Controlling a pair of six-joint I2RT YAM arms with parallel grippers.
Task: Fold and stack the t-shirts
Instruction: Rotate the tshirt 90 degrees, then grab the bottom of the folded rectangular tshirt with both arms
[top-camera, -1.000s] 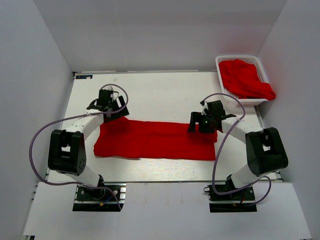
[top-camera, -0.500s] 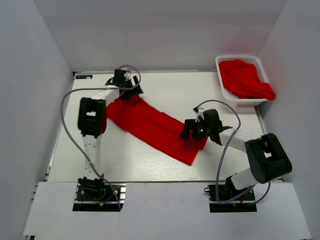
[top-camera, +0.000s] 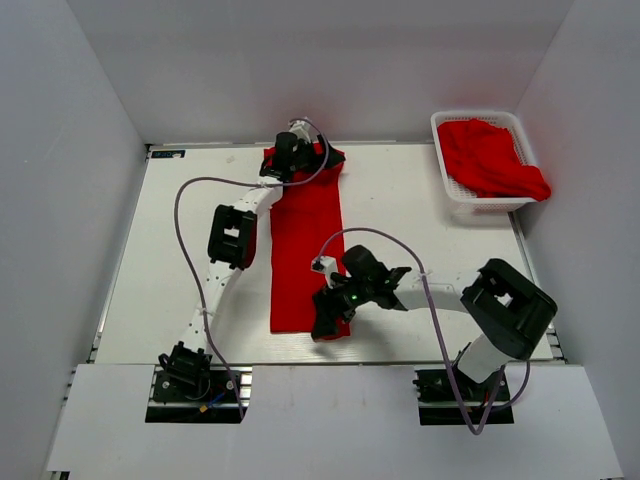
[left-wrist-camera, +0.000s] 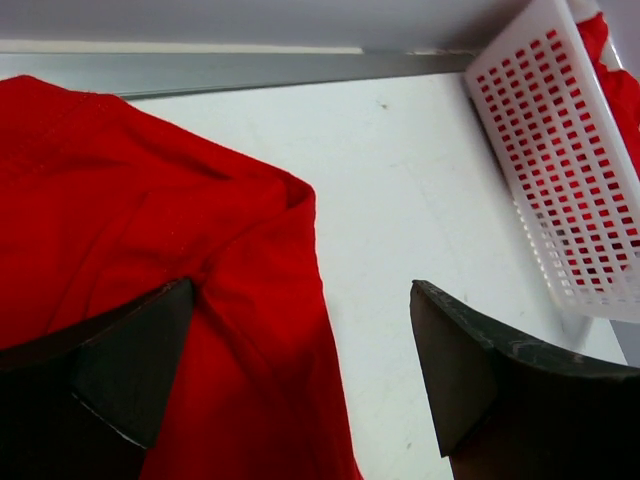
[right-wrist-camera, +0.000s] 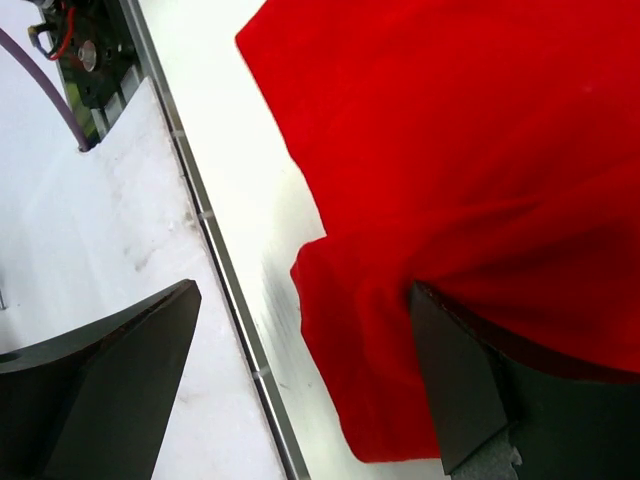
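Swung round a quarter turn since a second ago, the t-shirt (top-camera: 305, 250) no longer lies left to right across the tabletop (top-camera: 180, 230). It is now a narrow red strip whose long axis runs straight away from the arm bases, near the middle of the tabletop. Both arms have moved with it. The left arm (top-camera: 230, 235) is stretched to the far end of the strip, and the right arm (top-camera: 440, 295) reaches across to the near end.

Both sets of jaws stand spread as wide as they go, and I see nothing pinched between them. At the left jaws the cloth lies under one finger (left-wrist-camera: 120, 370) and fills part of the gap. The other finger hangs over bare tabletop, and the white basket (top-camera: 443, 150) is off to that side. At the right jaws a rumpled corner of the shirt sits under one finger (right-wrist-camera: 480, 400) and reaches into the gap, while the other finger hangs over the near edge of the tabletop. I cannot tell whether either finger presses on the cloth or only hovers over it.

A second red shirt (top-camera: 490, 155) is heaped in the basket, well apart from the strip.

What matters for the next move, as I judge it, is that the strip's two short ends each lie at one set of jaws. The right arm is nearer the near end and the left arm nearer the far end, so a fold along the length would bring one end toward the other.
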